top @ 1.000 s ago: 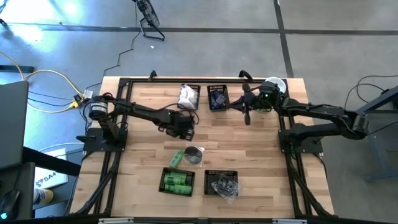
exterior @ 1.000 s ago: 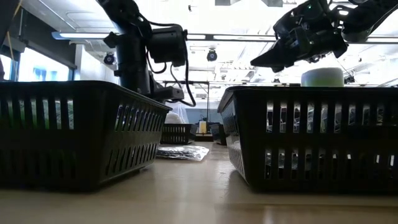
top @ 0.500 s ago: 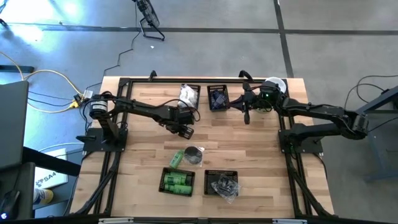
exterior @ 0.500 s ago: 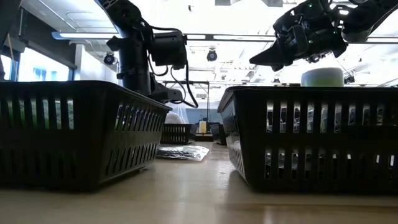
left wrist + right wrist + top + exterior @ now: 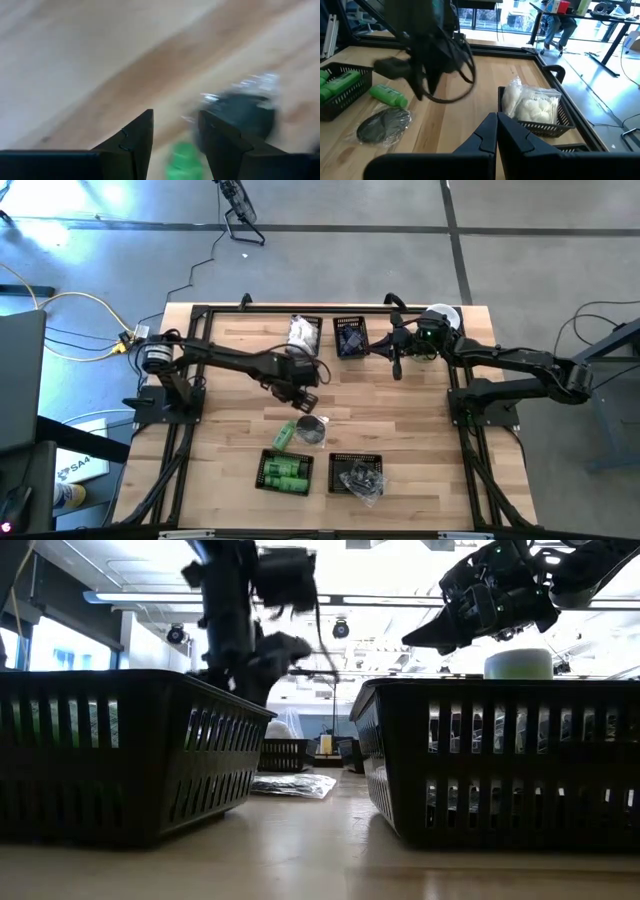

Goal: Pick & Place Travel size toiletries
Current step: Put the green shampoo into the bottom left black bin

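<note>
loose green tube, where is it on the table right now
In the high view the green tube lies mid-table beside the dark disc packet, just beyond the green-filled basket.

A loose green tube [image 5: 285,434] lies flat on the table, just beside a grey disc in clear wrap [image 5: 312,428]. More green tubes [image 5: 284,472] fill one near basket, clear-wrapped dark pieces [image 5: 358,477] another. White packets [image 5: 302,332] and dark pieces [image 5: 351,337] sit in far baskets.

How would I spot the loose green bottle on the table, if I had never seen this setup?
Find the wooden table and its middle, just ahead of the left gripper. The green bottle lies there on bare wood beside a dark disc in clear wrap. Unlike the other green bottles, it sits outside the black basket.
</note>
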`<state>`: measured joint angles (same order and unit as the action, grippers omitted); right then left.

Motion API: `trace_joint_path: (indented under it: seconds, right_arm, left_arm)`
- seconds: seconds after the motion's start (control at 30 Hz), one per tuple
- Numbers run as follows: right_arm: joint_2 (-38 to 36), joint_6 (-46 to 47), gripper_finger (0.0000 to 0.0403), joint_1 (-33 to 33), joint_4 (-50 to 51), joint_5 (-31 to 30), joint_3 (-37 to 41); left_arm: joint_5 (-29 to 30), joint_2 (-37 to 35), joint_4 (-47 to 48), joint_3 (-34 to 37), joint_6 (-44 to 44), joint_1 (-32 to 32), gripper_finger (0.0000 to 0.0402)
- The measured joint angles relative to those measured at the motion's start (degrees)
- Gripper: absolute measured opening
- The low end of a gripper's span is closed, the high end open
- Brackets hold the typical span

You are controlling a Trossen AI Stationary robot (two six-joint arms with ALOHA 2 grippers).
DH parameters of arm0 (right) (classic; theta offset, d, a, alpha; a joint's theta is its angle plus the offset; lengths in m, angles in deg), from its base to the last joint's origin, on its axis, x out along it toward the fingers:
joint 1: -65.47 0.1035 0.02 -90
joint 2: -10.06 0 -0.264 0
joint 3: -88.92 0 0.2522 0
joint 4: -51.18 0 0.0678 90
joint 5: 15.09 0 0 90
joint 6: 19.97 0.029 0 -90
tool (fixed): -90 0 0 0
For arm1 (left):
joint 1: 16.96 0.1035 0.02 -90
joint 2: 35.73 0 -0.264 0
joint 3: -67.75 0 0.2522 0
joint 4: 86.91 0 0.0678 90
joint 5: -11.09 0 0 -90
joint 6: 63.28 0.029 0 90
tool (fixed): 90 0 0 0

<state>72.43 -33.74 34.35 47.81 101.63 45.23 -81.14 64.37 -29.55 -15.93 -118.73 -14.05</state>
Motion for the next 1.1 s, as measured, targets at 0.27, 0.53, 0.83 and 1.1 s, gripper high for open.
trace_joint_path:
  seconds: [0.27,0.53,0.83,1.1]
  right_arm:
    - [0.0,-0.01,0.0003,-0.02,0.62,0.24,0.0]
    - [0.0,-0.01,0.0003,-0.01,0.66,0.26,0.0]
    - [0.0,-0.01,0.0003,-0.01,0.68,0.26,0.0]
    - [0.0,-0.01,0.0003,-0.02,0.71,0.45,0.0]
  left_arm:
    - [1.62,-0.02,1.72,-3.36,3.69,-6.27,0.0152]
    - [4.73,0.0,1.57,-3.36,-1.38,-9.09,0.0152]
    - [4.69,0.24,1.52,-3.36,-4.84,-9.48,0.0152]
    - [5.34,0.24,1.46,-3.36,-5.11,-12.15,0.0152]
